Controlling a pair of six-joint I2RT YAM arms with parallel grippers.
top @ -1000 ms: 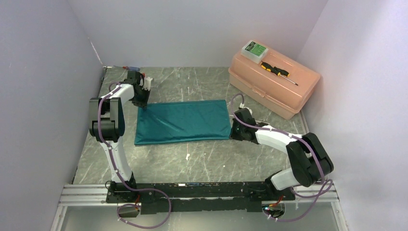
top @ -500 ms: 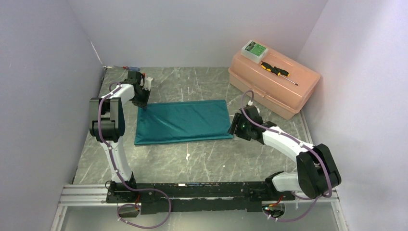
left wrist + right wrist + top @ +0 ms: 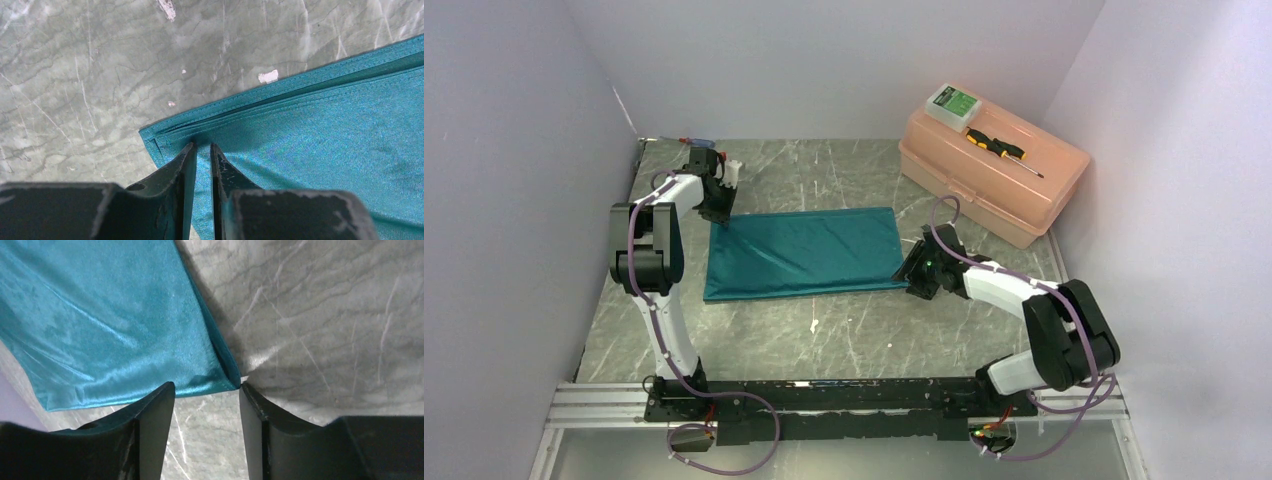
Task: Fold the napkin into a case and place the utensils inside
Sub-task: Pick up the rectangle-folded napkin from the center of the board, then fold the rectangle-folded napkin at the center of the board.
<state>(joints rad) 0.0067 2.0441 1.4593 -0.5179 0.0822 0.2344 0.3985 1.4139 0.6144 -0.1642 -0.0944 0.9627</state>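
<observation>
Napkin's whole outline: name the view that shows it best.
Top external: the napkin lies there entire, a flat teal oblong. The left wrist view shows only one corner, lying flat at the left fingers; the right wrist view only another corner, before the parted right fingers.

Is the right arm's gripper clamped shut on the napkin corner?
No, the right wrist view shows the right gripper with its jaws apart, the napkin corner lying at the gap.
</observation>
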